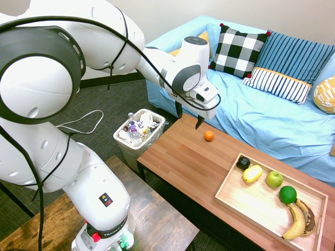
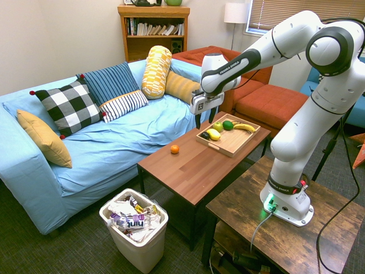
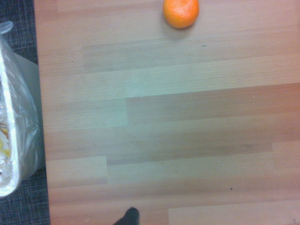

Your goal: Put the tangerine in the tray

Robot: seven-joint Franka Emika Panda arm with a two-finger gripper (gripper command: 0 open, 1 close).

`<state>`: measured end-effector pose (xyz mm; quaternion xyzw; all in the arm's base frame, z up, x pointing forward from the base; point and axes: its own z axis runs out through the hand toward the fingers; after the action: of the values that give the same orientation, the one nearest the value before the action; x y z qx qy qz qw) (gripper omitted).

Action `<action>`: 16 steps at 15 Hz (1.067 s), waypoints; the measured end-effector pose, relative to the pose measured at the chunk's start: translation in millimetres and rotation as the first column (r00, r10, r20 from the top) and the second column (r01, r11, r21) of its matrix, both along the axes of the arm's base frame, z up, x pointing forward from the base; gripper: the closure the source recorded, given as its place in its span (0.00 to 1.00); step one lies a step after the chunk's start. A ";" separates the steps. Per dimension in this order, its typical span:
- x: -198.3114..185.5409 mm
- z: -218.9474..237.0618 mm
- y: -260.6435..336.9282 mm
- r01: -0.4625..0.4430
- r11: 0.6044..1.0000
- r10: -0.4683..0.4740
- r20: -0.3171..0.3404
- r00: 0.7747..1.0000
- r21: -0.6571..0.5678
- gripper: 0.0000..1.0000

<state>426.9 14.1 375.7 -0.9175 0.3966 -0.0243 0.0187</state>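
The white arm's jaws (image 1: 188, 118) hang spread wide and empty, pointing down above the brown wooden surface (image 1: 183, 162). The small round orange tangerine (image 1: 209, 136) rests on that surface, below the jaws and a little to one side, apart from them. The shallow light wooden tray (image 1: 251, 201) lies well beyond the tangerine, holding other fruit. The arm's link reads "FRANKA EMIKA"; the base (image 1: 107, 230) shows "FRANKA". A label in the white waste bin (image 2: 137, 231) reads "hint".
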 end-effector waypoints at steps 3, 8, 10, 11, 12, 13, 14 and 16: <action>4.4 0.4 0.1 -0.005 1.000 0.005 -0.004 1.000 -0.005 0.00; 62.7 -10.0 -2.0 0.026 0.999 -0.026 -0.016 1.000 -0.028 0.00; 87.0 -32.3 -5.0 0.042 0.999 -0.043 -0.037 0.998 -0.027 0.00; 98.0 -45.4 -5.2 0.051 0.998 -0.052 -0.046 0.998 -0.027 0.00; 109.7 -59.6 -4.4 0.056 0.998 -0.057 -0.050 0.997 -0.025 0.00; 120.2 -73.2 -3.4 0.060 0.998 -0.061 -0.055 0.997 -0.024 0.00; 130.4 -87.2 -2.3 0.064 0.998 -0.066 -0.060 0.996 -0.024 0.00; 150.6 -116.0 -2.3 0.076 0.997 -0.078 -0.067 0.995 -0.029 0.00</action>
<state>577.4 11.8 259.7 -0.9019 0.4318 0.0012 -0.0078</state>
